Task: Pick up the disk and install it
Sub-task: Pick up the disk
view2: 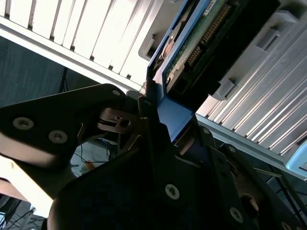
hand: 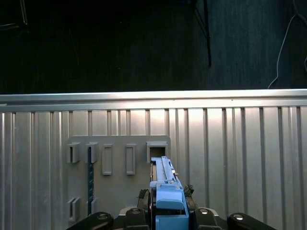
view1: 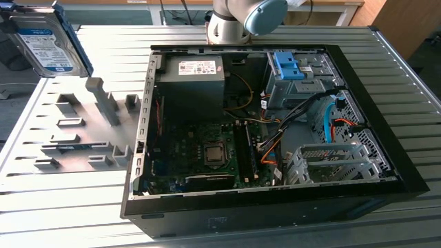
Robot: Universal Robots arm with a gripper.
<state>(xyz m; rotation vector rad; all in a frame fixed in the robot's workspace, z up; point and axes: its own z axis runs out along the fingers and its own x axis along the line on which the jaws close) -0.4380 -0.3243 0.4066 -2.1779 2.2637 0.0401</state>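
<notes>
The disk (view1: 41,44) hangs in the air, clamped by the blue bracket around its edges. In both wrist views the pincer (view2: 172,120) (hand: 168,211) is clenched on that bracket, one finger (view2: 144,108) on each side. The drive (view2: 192,48) reaches out past the fingertips, its green circuit board showing, and the first wrist view catches it edge-on (hand: 165,179). Its white-and-blue label faces the exterior camera.

Beneath the pincer, and clear of the drive, a grey holder plate (hand: 120,177) (view1: 76,134) with upright posts and slots lies on the ribbed metal table (view1: 62,206). Well away from the pincer, the open computer case (view1: 276,206) lies on its side on the same table. It shows a motherboard (view1: 206,152), a grey power supply (view1: 196,70), a blue latch (view1: 288,66) and a bare silver drive cage (view1: 331,163). The arm (view1: 234,20) rises behind the case's far edge.
</notes>
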